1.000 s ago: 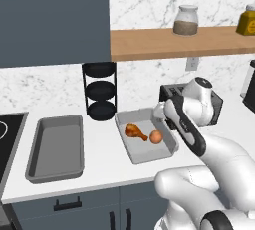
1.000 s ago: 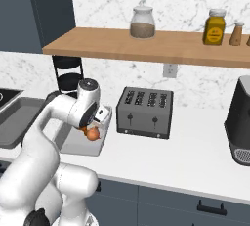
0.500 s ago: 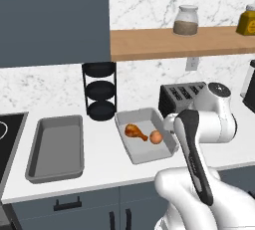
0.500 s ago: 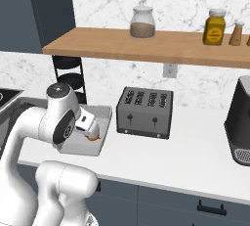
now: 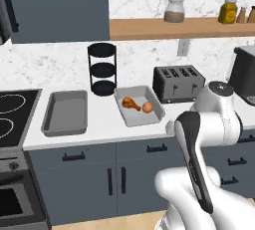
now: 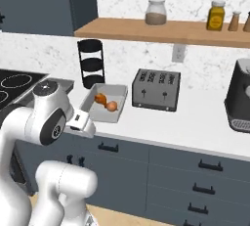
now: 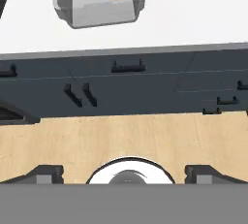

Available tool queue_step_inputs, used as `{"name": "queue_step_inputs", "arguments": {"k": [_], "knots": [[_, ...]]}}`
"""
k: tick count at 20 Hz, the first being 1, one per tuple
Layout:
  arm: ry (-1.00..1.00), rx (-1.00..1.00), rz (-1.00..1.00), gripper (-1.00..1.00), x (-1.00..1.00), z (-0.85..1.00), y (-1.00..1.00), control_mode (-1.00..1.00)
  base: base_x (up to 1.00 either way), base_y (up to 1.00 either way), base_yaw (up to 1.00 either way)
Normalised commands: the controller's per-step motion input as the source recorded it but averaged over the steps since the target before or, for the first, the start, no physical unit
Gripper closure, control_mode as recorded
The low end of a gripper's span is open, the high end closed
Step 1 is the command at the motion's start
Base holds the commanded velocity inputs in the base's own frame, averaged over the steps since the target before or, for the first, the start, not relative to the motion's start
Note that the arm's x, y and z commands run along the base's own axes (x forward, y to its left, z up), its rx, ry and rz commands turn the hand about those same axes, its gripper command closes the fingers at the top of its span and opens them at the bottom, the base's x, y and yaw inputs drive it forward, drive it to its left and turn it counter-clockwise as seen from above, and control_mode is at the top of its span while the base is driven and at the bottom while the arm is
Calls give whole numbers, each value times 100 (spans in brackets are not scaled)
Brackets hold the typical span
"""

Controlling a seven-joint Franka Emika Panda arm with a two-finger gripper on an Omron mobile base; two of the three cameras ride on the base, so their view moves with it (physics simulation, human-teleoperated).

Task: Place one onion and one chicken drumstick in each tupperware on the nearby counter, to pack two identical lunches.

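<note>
While the arm is folded back over the cabinets, the left base view shows two tupperware on the counter (image 5: 99,133): the filled tray (image 5: 140,106) holding a chicken drumstick (image 5: 130,103) and an onion (image 5: 147,107), and the empty tray (image 5: 65,112) just beside it toward the stove. Right base view: the filled tray sits left of the toaster (image 6: 156,89). Hand view: the gripper (image 7: 124,174) has its jaws spread wide and holds nothing; the filled tray lies far ahead of them.

I see bright, even, rendered light with soft shadows under the shelf (image 5: 182,26) and on the counter (image 5: 104,132) (no glare), everything slightly soft, not blurred.
</note>
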Motion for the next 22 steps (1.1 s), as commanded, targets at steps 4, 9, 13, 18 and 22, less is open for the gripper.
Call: {"name": "queue_step_inputs", "arguments": {"k": [4,9,13,18,22], "knots": [[0,0,0,-100,0,0,0,100,-100,-82,3],[0,0,0,-100,0,0,0,100,-69,-100,-14],[0,0,0,-100,0,0,0,100,-25,-100,-16],[0,0,0,-100,0,0,0,100,-1,-100,-12],[0,0,0,-100,0,0,0,100,0,-100,-9]]}}
